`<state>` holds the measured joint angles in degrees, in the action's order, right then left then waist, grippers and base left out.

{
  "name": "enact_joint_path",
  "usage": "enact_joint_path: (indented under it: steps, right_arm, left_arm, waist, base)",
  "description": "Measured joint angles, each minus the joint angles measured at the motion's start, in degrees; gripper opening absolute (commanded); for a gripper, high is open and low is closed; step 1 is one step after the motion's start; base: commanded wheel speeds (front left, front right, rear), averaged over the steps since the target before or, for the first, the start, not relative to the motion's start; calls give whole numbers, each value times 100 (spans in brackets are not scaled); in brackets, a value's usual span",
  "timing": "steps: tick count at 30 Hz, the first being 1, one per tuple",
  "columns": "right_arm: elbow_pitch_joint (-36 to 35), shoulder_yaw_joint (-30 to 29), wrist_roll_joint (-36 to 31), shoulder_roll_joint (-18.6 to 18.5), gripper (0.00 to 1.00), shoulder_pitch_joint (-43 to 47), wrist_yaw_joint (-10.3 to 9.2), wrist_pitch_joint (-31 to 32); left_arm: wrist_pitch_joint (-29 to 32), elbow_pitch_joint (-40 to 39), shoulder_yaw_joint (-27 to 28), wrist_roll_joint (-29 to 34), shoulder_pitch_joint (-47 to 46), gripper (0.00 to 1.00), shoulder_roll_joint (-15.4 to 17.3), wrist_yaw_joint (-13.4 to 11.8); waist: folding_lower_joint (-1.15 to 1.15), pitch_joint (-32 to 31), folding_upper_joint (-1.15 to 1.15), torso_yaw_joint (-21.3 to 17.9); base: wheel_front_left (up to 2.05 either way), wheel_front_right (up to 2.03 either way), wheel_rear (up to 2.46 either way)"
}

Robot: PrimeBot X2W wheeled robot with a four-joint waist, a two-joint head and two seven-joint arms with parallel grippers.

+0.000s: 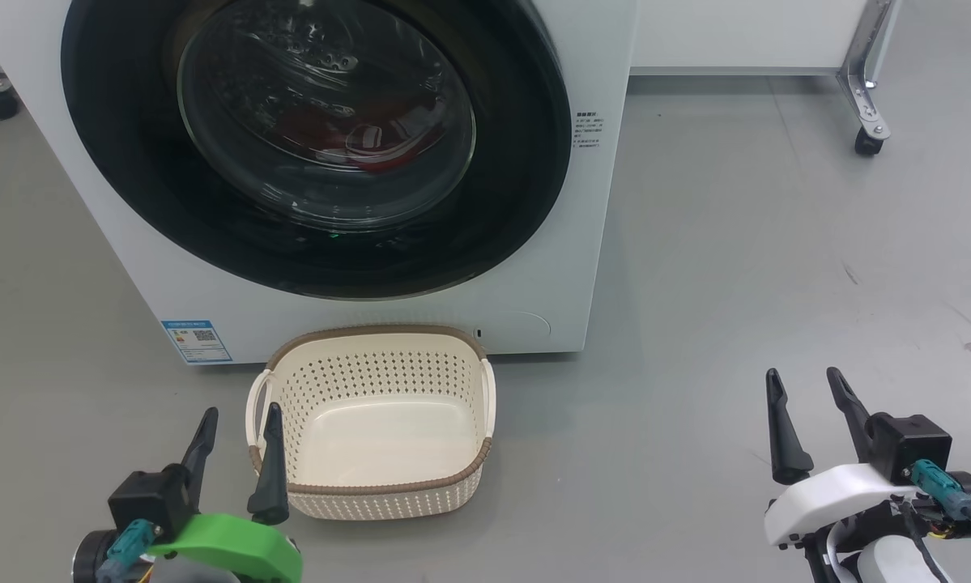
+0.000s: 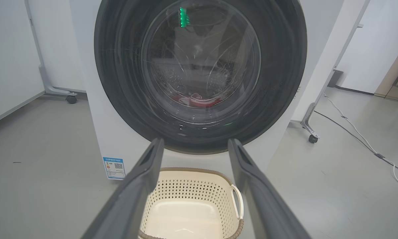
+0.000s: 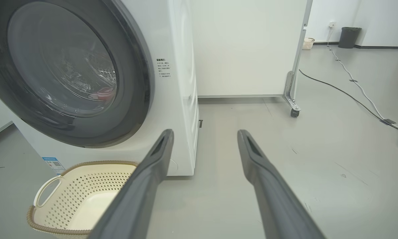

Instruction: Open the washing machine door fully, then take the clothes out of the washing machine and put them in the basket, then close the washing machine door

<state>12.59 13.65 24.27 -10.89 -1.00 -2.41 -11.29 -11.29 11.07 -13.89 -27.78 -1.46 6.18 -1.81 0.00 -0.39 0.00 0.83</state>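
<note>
The door (image 1: 315,146) is shut flat against the front of the washer (image 1: 590,243); you see its black rim all round the glass bowl. Look through the glass and you find the clothes (image 1: 388,150), a red heap low in the drum, a little right of centre.

Your basket (image 1: 372,332) stands on the grey floor (image 1: 736,267), just before the washer and under the door's lower edge. Its cream bottom shows bare. A blue label (image 1: 198,340) sits low on the washer front, to the basket's left.

Your left gripper (image 1: 241,410) hangs at the basket's near left corner, fingers spread wide with nothing between them. In the head view its inner finger crosses the basket's left handle; you cannot tell whether it touches. In the left wrist view those fingers point towards the door's lower rim, with the basket between them below.

Your right gripper (image 1: 802,373) is well off to the basket's right, over open floor, fingers likewise spread wide and holding nothing. In the right wrist view they point past the washer's right front corner, with the door at the left of that view.
</note>
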Motion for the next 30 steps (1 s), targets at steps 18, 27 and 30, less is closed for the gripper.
enact_joint_path:
  steps: [18, 27, 30]
  right_arm:
    - [-40, 153, -1040, 4, 100, 113, -186, -291]
    - [-18, 67, -1020, 108, 100, 177, -229, -291]
    - [-14, 62, -1021, 107, 100, 183, -229, -291]
  left_arm:
    - [-309, 276, -138, 938, 30, 100, -24, -201]
    - [-309, 360, -92, 869, 30, 100, -70, -229]
    - [-309, 372, -92, 869, 30, 100, -77, -245]
  waist:
    - [0, -12, 0, 34]
    - [0, -4, 0, 26]
    - [0, -3, 0, 24]
  base:
    - [0, 0, 0]
    - [0, 0, 0]
    - [0, 0, 0]
